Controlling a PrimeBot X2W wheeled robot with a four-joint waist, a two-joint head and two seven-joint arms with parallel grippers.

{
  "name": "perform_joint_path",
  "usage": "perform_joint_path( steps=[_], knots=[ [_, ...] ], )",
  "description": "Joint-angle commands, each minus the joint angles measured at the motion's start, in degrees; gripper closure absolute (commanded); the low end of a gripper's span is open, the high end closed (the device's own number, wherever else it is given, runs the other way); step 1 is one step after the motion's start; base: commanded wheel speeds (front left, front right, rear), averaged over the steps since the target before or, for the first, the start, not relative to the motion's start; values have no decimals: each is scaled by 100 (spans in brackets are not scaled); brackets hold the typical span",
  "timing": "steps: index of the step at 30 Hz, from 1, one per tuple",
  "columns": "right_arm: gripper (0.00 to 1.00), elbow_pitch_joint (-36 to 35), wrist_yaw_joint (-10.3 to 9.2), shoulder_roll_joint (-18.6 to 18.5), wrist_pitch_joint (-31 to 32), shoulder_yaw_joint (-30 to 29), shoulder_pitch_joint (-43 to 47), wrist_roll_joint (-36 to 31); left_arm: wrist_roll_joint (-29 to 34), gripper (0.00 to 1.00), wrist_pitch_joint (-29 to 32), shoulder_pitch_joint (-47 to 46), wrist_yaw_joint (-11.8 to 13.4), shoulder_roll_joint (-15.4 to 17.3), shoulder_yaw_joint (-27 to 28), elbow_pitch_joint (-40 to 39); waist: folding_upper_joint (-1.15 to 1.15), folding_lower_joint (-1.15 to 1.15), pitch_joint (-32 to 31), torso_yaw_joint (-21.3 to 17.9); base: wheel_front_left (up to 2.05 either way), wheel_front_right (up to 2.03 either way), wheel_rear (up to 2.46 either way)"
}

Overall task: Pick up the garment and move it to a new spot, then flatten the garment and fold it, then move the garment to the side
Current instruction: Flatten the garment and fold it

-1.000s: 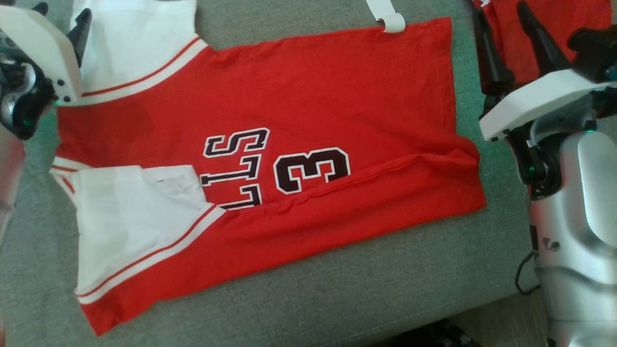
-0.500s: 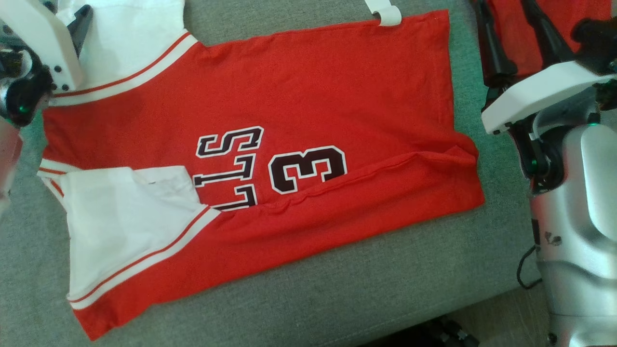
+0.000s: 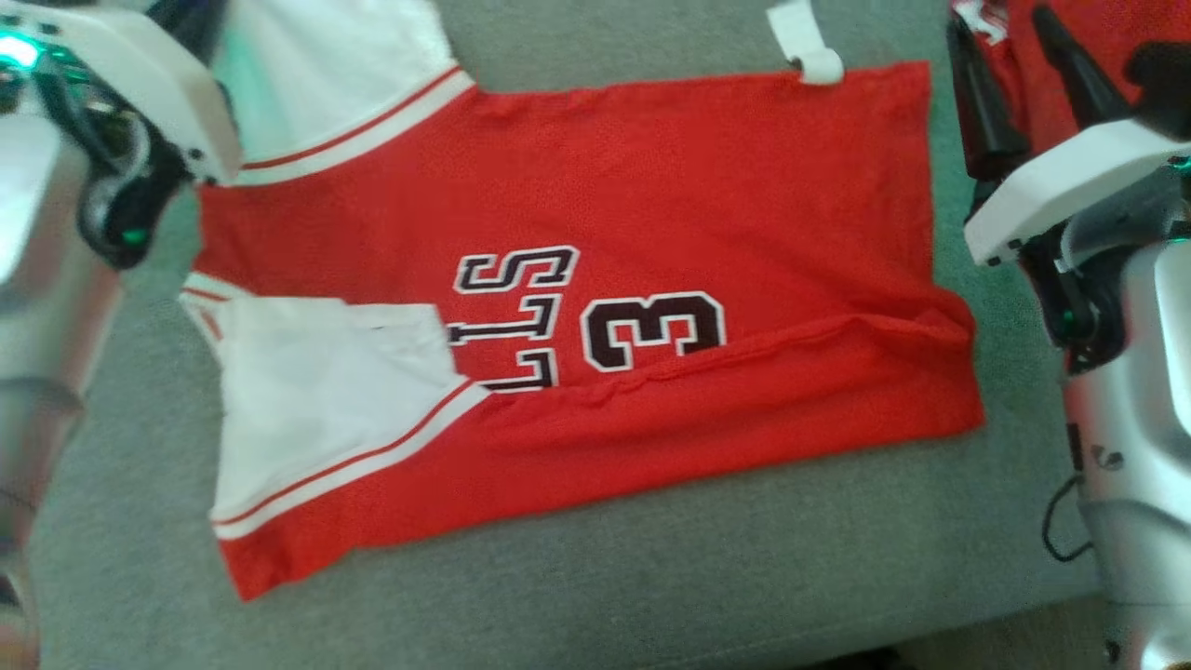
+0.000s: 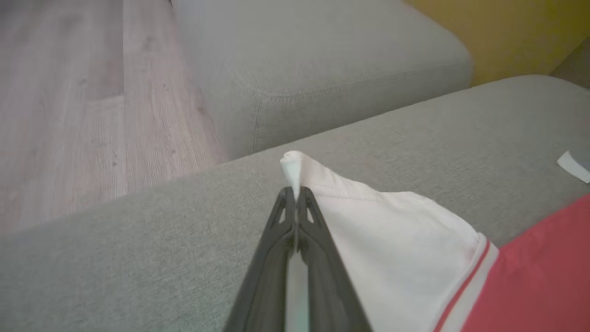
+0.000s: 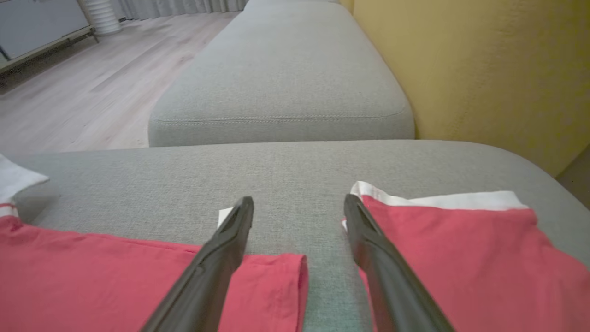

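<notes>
Left claw [image 4: 295, 191] pinches white sleeve [image 4: 392, 230] tip; right claw [image 5: 298, 199] spread, empty, above cushion [image 3: 651, 558]. Jersey [image 3: 651, 186] lies flat on cushion, 1 side folded in; judged mid-fold: other side, final folds, move aside left.

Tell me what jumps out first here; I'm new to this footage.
A red jersey numbered 3 lies spread across the grey sofa cushion. The left gripper is shut on its white sleeve, while the right gripper hangs open between the jersey and a second red garment.
</notes>
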Motion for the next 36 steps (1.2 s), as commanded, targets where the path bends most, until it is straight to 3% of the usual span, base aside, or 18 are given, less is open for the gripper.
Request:
perform_joint_path(
  steps=[1, 8, 17, 23, 33, 34, 35, 36],
  knots=[
    [0, -90, -4, -159, 53, 143, -130, 74, 109, 100, -296, -97, 10, 182, 109, -241, 0, 0, -275, 333, 0, 0, 0],
    [0, 394, -4, -512, 209, 324, -98, 273, 154, 100, -847, 250, 10, 96, -101, -746, 0, 0, -577, 816, 0, 0, 0],
    [0, 1493, -4, -908, 350, 327, -189, 344, 195, 100, -885, 876, 173, 250, -311, -1901, 0, 0, -749, 1271, 0, 0, 0],
    [0, 2223, -4, -949, 275, 232, -393, 240, 79, 100, -666, 1123, 286, 360, -376, -2645, 0, 0, -685, 1427, 0, 0, 0],
    [0, 3021, -4, -898, 294, 244, -774, 100, 64, 100, -539, 1107, 437, 452, -361, -3019, 0, 0, -477, 1481, 0, 0, 0],
    [56, 3069, -4, -895, 291, 269, -810, 118, 64, 100, -537, 1103, 446, 455, -360, -3017, 0, 0, -466, 1479, 0, 0, 0],
    [100, 3105, -4, -894, 269, 302, -849, 130, 63, 100, -538, 1102, 460, 458, -355, -3001, 0, 0, -461, 1474, 0, 0, 0],
    [100, 3125, -4, -890, 230, 335, -894, 143, 58, 100, -544, 1102, 474, 463, -345, -2976, 0, 0, -459, 1464, 0, 0, 0]
  ],
)
